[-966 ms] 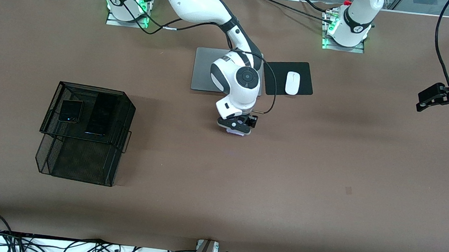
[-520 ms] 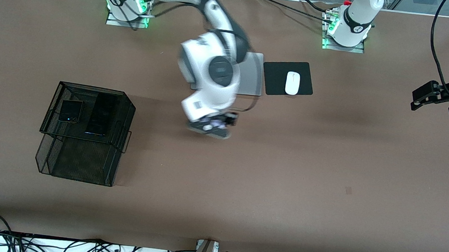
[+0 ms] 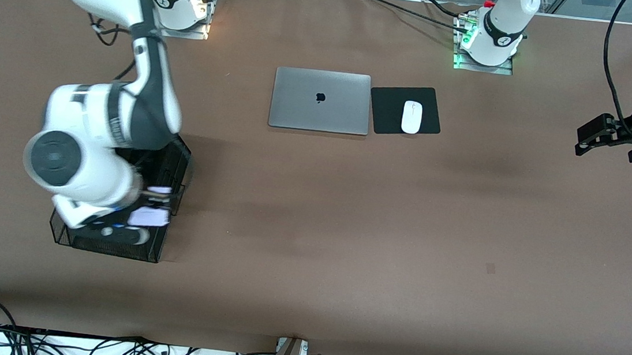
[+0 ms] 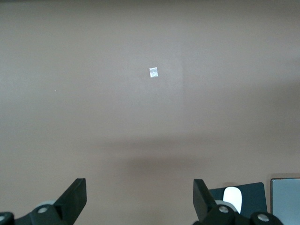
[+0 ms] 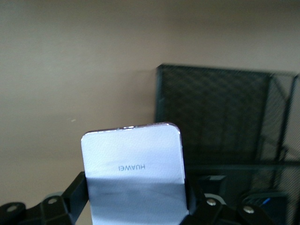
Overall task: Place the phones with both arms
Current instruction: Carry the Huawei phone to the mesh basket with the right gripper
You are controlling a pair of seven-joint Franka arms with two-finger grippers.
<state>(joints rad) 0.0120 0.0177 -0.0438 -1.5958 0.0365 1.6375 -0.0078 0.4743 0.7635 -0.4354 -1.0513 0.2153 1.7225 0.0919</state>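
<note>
My right gripper (image 3: 145,207) is shut on the white/pale-lilac folded phone (image 3: 148,217) and holds it over the black mesh basket (image 3: 112,244) at the right arm's end of the table. In the right wrist view the phone (image 5: 132,154) sits between the fingers (image 5: 77,187), with the basket (image 5: 211,112) just past it. A dark flat thing with a blue light (image 5: 262,199) lies in the basket; it looks like the black folded phone. The slim black slab is hidden under the arm. My left gripper (image 3: 583,139) is open and empty (image 4: 138,187), up over the left arm's end of the table.
A closed silver laptop (image 3: 320,101) lies at the table's middle near the bases. Beside it, toward the left arm's end, is a white mouse (image 3: 411,117) on a black pad (image 3: 392,109). Both show in the left wrist view: mouse (image 4: 232,199), laptop (image 4: 286,197).
My right arm has swung from in front of the laptop to over the mesh basket, carrying the pale phone. The left gripper has barely shifted.
</note>
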